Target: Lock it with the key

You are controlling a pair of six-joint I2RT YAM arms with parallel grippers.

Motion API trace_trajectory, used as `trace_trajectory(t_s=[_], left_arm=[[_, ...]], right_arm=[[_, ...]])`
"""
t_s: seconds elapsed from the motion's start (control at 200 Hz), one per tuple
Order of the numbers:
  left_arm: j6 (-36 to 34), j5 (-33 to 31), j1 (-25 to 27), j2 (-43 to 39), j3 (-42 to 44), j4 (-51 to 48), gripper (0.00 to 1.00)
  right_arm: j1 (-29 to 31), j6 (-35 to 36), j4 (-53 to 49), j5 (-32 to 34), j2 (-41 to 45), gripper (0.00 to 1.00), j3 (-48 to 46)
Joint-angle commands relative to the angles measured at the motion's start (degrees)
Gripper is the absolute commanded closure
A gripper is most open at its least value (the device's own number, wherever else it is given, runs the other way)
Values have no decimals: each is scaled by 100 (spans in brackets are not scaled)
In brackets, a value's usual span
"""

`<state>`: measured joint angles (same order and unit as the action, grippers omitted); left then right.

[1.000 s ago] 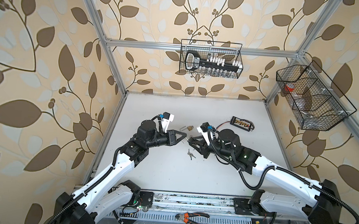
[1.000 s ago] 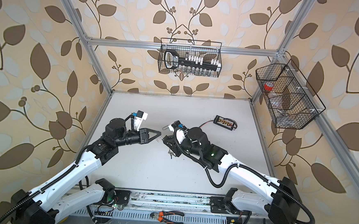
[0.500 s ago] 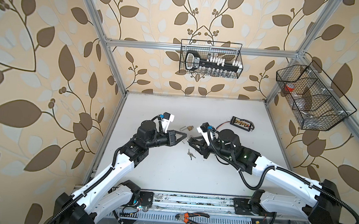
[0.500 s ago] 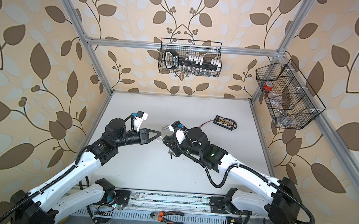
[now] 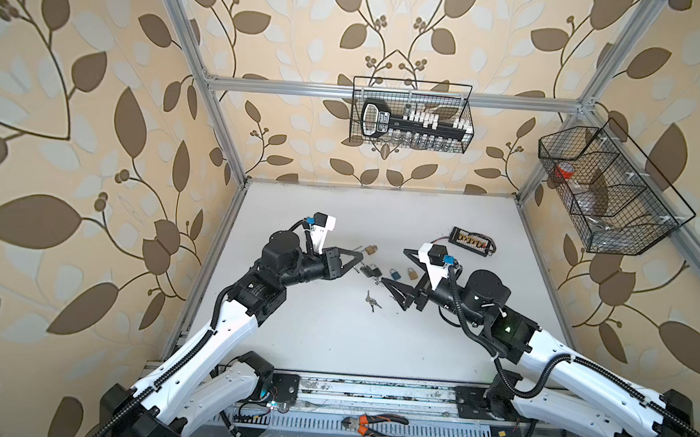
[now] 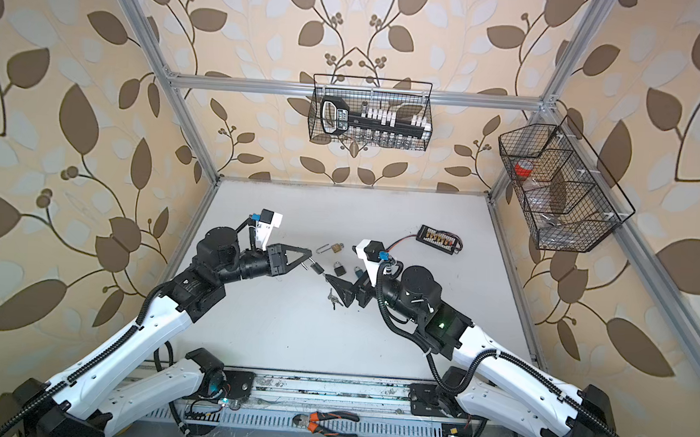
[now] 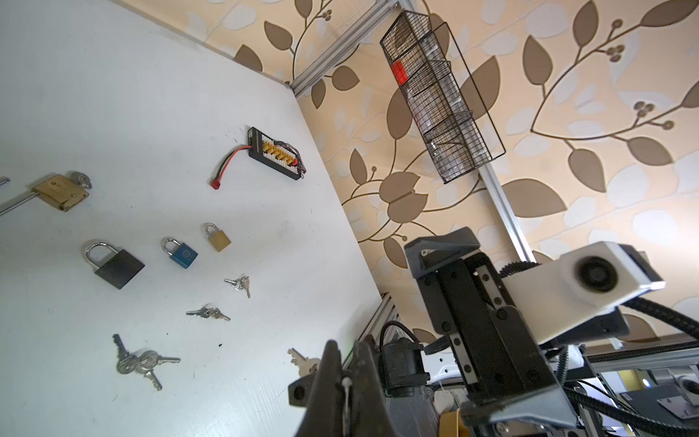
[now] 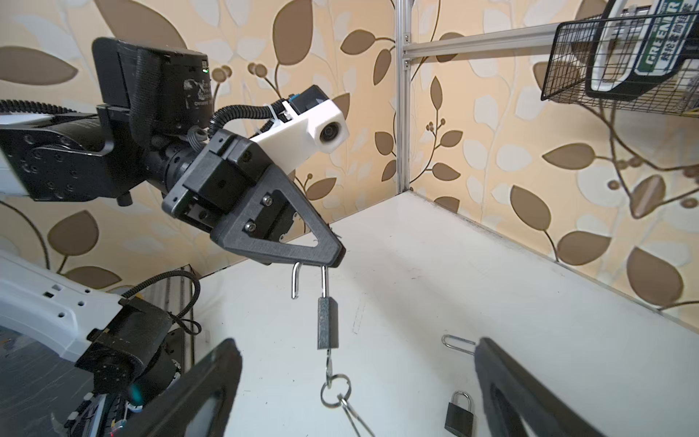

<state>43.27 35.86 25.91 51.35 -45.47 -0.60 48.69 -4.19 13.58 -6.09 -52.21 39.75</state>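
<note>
My left gripper [image 8: 333, 260] is shut on the shackle of a dark padlock [image 8: 327, 321], which hangs above the white table [image 8: 472, 287]. The shackle's free end stands out of the body. A key [image 8: 329, 364] sits in the keyhole at the padlock's lower end, with its ring [image 8: 336, 389] and a spare key dangling. My right gripper [image 8: 357, 350] is open wide, one finger on each side of the key and ring, touching neither. In a top view the held padlock [image 6: 317, 268] hangs between the left gripper [image 6: 307, 262] and a right fingertip [image 6: 328, 277].
On the table lie a black padlock [image 7: 115, 265], a blue one [image 7: 181, 253], a small brass one [image 7: 218, 237] and a long-shackle brass lock [image 7: 60, 191]. Key bunches [image 7: 140, 361] [image 7: 208, 313] [image 7: 239, 283] and a connector board [image 7: 278, 153] lie nearby. Wire baskets [image 5: 411, 115] [image 5: 608, 189] hang on the walls.
My right gripper's jaws have spread wide and no longer close round the key. The left gripper and the hanging padlock have risen a little.
</note>
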Motion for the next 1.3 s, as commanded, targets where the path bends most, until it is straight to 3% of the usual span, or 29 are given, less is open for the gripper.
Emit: trace_trajectory(t_s=[0.0,0.25,0.44,0.59,0.835,1.055,1.175,1.295], left_arm=[[222,105,19,-154,-320,504,100],[377,298,19,-123,-423,715,100],[391,317,19,-171,-394,753,100],[394,343,19,-190,-361,763,100],[393,411,19,-171,-375,825,100],[345,481,19,-219,-393,835,100],[115,456,19,-310,-572,538,100],[-222,626,19,-334,-928,310,100]], right_arm=[[-6,322,374,-486,-22,11,-95],[4,353,778,-957,-582,21,177],[4,298,955,-1102,-993,35,357],[9,246,1030,-1152,-1184,51,420],[-5,155,1052,-1219,-1388,67,488],[-76,-193,1091,-1177,-1416,88,541],[-330,-789,1206,-1819,-1398,100,639],[-457,-1372,985,-2649,-1370,100,1046]])
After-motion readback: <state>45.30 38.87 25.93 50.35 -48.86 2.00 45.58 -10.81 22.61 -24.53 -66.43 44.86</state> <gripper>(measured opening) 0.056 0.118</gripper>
